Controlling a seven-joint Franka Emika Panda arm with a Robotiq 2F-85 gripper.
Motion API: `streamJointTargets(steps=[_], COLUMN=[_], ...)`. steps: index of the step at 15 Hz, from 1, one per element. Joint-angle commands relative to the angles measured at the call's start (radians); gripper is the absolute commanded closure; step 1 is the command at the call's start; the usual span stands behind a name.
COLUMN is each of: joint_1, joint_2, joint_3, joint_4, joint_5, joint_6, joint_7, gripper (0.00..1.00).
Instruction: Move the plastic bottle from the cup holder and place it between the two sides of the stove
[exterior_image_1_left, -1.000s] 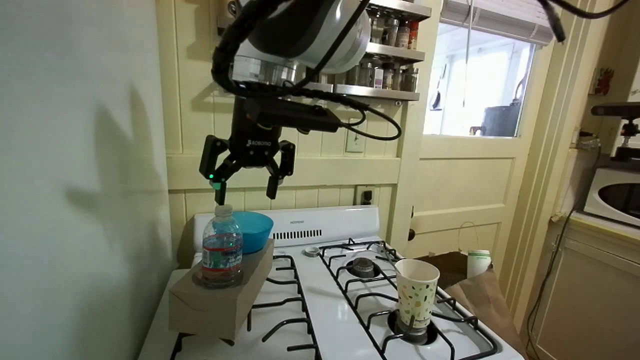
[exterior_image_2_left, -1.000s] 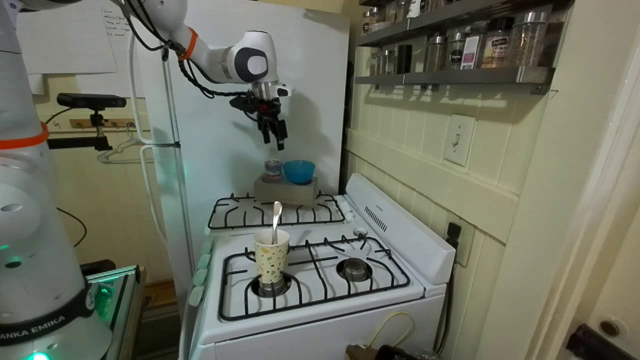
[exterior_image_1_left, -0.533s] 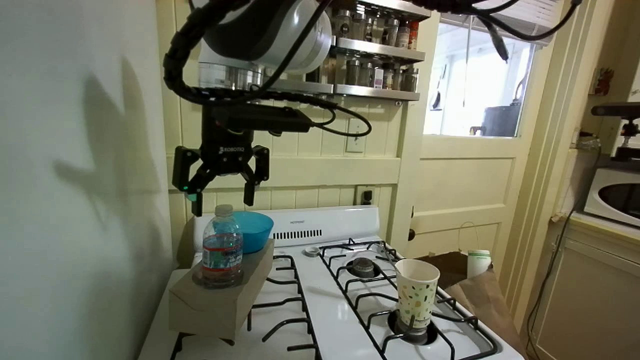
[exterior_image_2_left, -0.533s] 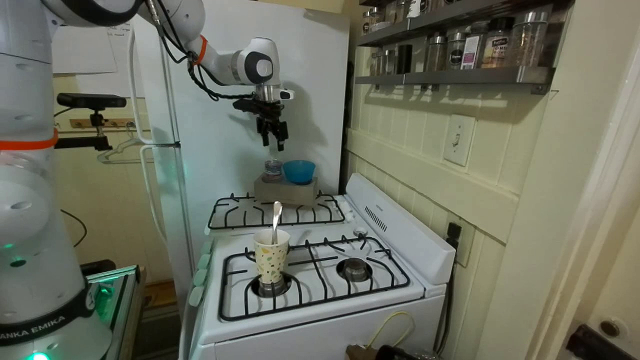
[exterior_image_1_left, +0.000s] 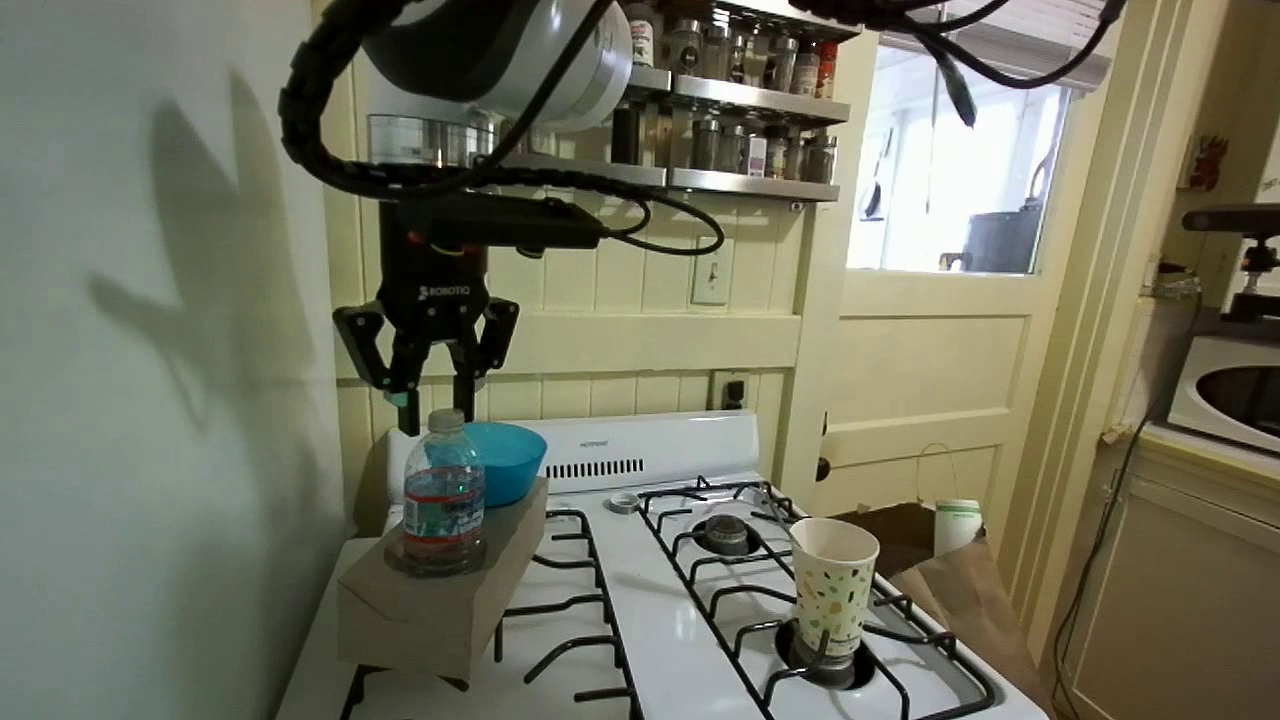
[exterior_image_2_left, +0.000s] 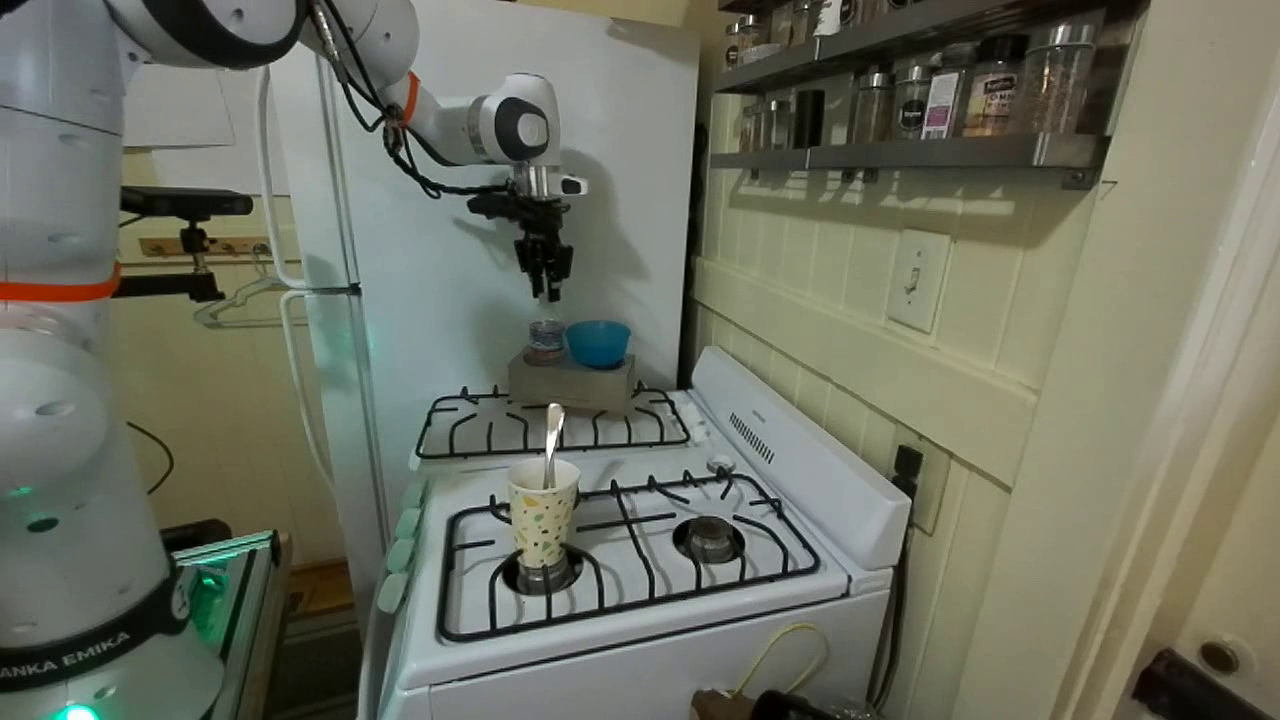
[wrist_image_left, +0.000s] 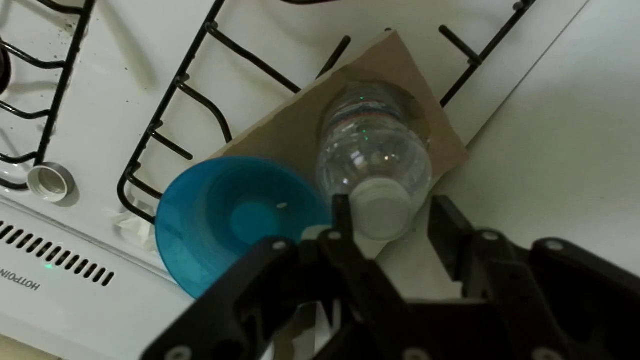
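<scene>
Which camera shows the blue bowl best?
The wrist view: it looks down into the bowl, large, though the gripper hides part of its rim. Both exterior views show mostly its outside, smaller, and in an exterior view the bottle stands partly in front of it.

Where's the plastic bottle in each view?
In an exterior view: plastic bottle, lower left quarter.
In an exterior view: plastic bottle left of centre, near mid-height.
Wrist view: plastic bottle just right of centre.
Landmark: blue bowl, right of it in both exterior views, left in wrist.
</scene>
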Motion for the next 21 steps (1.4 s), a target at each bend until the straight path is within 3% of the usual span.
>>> streamJointTargets(steps=[1, 3, 9, 21], joint_1=[0.027, 0.033, 0.05, 0.039], joint_2=[0.026, 0.02, 0.013, 0.017], joint_3=[-0.017, -0.019, -0.018, -0.016], joint_4=[0.051, 0.057, 0.101, 0.16], joint_5=[-0.022, -0.032, -0.063, -0.03], joint_6=[-0.069, -0.086, -0.149, -0.118], joint_7=[0.013, 0.017, 0.014, -0.035], gripper=[0.84, 0.93, 0.92, 0.92])
